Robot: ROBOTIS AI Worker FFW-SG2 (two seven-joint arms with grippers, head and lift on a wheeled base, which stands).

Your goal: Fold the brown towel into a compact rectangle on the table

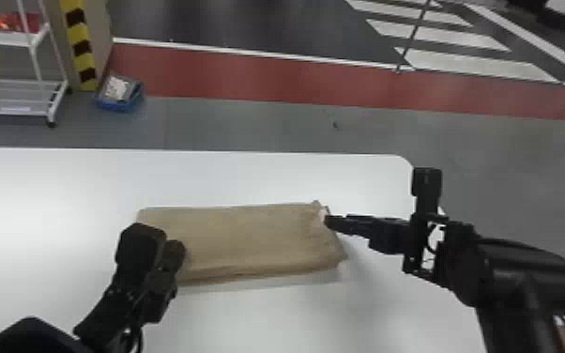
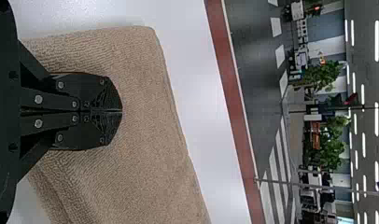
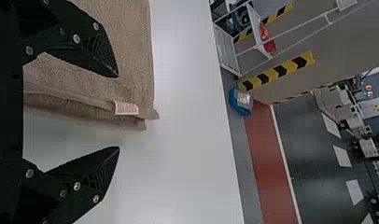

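The brown towel [image 1: 248, 239] lies on the white table as a long folded rectangle, its right end slightly uneven. My left gripper [image 1: 176, 251] is at the towel's left end in the head view. In the left wrist view my left gripper [image 2: 122, 111] has its fingers together over the towel [image 2: 145, 93], with no cloth visibly pinched. At the towel's right end is my right gripper [image 1: 327, 221]. Its fingers stand wide apart in the right wrist view, where the right gripper [image 3: 118, 112] has the towel's edge and white tag [image 3: 126, 108] between its fingertips.
The table [image 1: 267, 178] extends behind the towel and to its left, with a rounded far right corner. Beyond it on the floor are a blue bin [image 1: 119, 94] and a white rack [image 1: 9, 94] at the left.
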